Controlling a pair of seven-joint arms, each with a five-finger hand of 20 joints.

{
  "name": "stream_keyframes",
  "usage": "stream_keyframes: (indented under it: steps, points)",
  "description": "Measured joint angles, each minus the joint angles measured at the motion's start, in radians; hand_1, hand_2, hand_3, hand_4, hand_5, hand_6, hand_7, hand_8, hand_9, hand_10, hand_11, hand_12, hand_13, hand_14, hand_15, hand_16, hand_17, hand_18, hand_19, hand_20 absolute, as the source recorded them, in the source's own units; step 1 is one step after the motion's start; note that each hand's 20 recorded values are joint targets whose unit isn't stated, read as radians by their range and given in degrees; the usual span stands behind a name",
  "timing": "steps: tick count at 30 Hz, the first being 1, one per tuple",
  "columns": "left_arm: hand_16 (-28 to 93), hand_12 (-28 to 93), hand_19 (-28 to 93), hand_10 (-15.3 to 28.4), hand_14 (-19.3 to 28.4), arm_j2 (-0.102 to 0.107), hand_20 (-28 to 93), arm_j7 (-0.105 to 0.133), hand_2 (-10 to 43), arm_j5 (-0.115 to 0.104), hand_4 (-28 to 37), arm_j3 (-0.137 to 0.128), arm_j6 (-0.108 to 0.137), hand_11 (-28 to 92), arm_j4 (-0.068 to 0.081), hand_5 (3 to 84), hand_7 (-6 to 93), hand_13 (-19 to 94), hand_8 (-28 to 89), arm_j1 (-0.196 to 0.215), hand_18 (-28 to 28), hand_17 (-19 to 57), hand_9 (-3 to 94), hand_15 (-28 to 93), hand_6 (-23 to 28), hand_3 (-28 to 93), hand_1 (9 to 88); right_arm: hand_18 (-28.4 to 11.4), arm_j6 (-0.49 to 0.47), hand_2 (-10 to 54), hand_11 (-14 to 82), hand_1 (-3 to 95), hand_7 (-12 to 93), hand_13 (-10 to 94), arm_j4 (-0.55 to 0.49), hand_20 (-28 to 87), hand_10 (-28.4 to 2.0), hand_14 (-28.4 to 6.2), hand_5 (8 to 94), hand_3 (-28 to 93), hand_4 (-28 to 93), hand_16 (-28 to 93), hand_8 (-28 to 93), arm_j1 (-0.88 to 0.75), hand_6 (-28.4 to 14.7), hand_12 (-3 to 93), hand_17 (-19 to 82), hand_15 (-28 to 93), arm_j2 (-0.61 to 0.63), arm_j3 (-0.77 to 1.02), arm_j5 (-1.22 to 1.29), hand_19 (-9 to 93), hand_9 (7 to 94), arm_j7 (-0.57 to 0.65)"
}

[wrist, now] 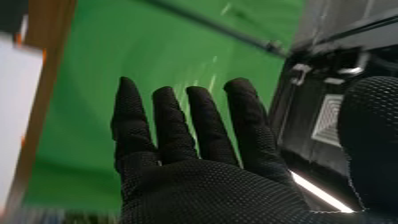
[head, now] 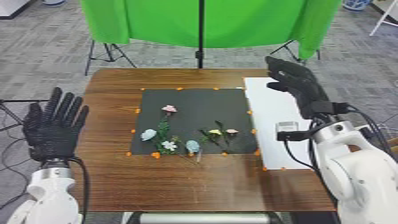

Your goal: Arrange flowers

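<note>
Swinging my open right hand too low across the black mat, I could drag its yellow flower sideways.

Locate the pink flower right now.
In the head view, the pink flower lies on the left half of the dark mat, farther from the robot than the white flower.
</note>
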Motion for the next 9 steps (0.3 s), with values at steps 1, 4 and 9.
stream_keyframes:
  steps: [1, 4, 9]
  points:
    - [-6, 4, 29, 12.6, 10.9, -0.001, 10, 0.002, 14.9, -0.004, -28.3, -0.008, -0.004, 11, -0.002, 37.4, 4.5, 22, -9, 0.005, 12.3, -7.4, 30.2, 15, 7.2, 75, 21.0, -16.6, -0.023, 4.0, 2.1, 12.2, 7, 26, -0.009, 16, -14.8, -15.0, 37.2, 82, -28, 17, -10, -0.01, -3.7, 9.7, 13, 5, -0.004, 0.005, 0.019, 30, 33.6, -0.003]
    - [-6, 4, 29, 12.8, 10.8, -0.001, 10, 0.008, 14.3, -0.013, -28.3, -0.022, -0.017, 11, -0.007, 37.8, 4.4, 22, -9, 0.021, 12.3, -7.3, 30.6, 16, 7.3, 75, 21.8, -16.2, -0.026, 4.2, 2.2, 12.2, 7, 26, -0.01, 16, -14.6, -14.9, 37.6, 83, -27, 17, -10, -0.028, -3.7, 9.6, 13, 5, -0.004, 0.006, 0.113, 28, 33.7, -0.006]
    - [-6, 4, 28, 12.8, 10.7, 0.0, 10, 0.01, 13.9, -0.029, -28.3, -0.023, -0.034, 11, -0.009, 38.0, 4.5, 22, -9, 0.031, 12.3, -7.2, 30.9, 16, 7.3, 75, 22.0, -13.9, 0.08, 4.4, 3.0, 12.7, 8, 27, -0.013, 15, -14.5, -13.4, 39.4, 84, -27, 16, -10, -0.059, -3.6, 9.6, 13, 5, -0.005, 0.021, 0.304, 24, 34.9, -0.017]
